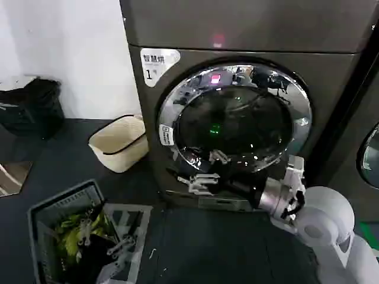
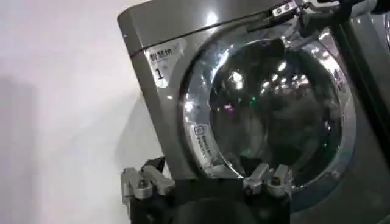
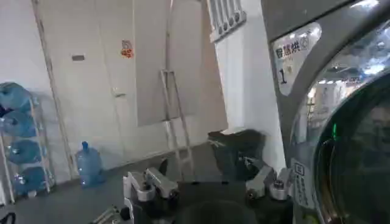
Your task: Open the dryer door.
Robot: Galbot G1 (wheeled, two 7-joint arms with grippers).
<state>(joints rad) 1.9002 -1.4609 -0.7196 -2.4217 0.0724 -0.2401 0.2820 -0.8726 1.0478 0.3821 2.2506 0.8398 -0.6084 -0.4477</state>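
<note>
The dryer is a dark grey-bronze machine with a white "1" label. Its dryer door, a chrome rim around dark glass, sits flush against the front. My right gripper is open, close in front of the rim's lower left part, with nothing between its fingers. It also appears as the right gripper in the left wrist view, by the door rim. My left gripper is open low at the left, over a grey crate, its fingers facing the dryer.
A beige basket stands on the dark floor left of the dryer. The grey crate holds green and dark items. A black bag sits by the white wall. A neighbouring machine is at the right. A ladder and water bottles stand farther off.
</note>
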